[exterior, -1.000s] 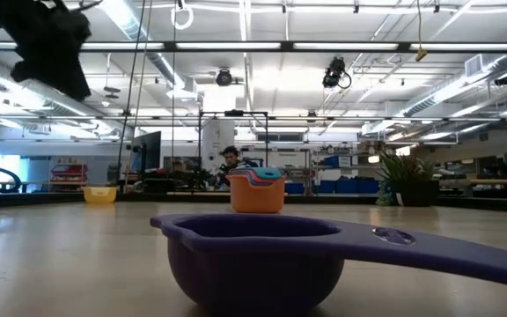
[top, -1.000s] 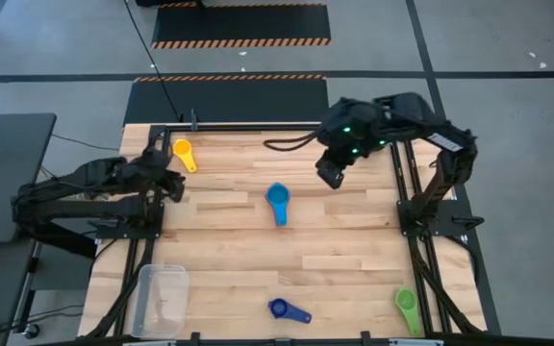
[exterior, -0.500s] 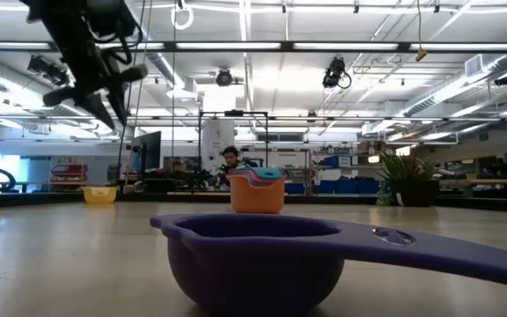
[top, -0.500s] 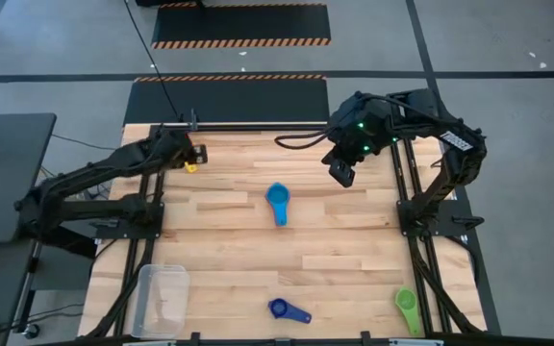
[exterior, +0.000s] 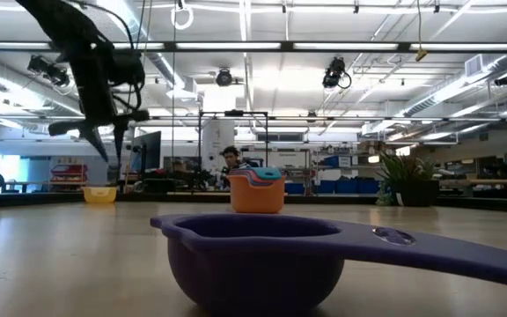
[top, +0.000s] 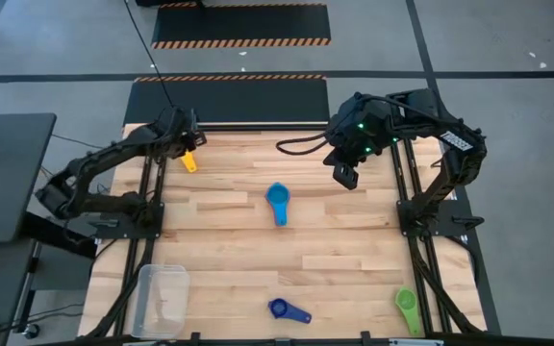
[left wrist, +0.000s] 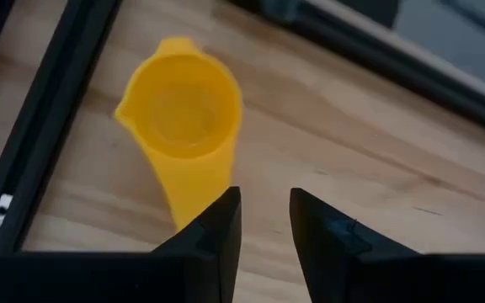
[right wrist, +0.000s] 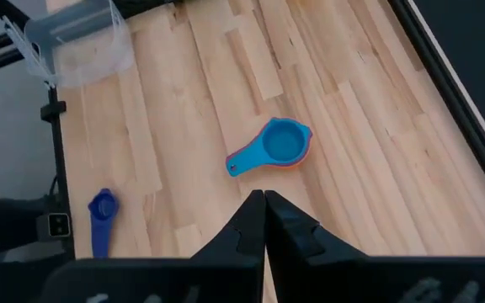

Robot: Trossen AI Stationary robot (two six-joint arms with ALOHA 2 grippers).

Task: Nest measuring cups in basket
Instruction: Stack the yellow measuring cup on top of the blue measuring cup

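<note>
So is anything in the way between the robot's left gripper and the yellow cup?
No, nothing visible. The left gripper hangs just above the yellow measuring cup, fingers slightly apart over its handle, with bare wooden table and a black frame rail beside it.

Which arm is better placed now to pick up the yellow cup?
Left. The left gripper hovers at the yellow cup, fingers slightly apart; the right gripper is shut, far across the table.

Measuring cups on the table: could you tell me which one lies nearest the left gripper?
The yellow measuring cup, just ahead of the left gripper; the others lie far off.
</note>
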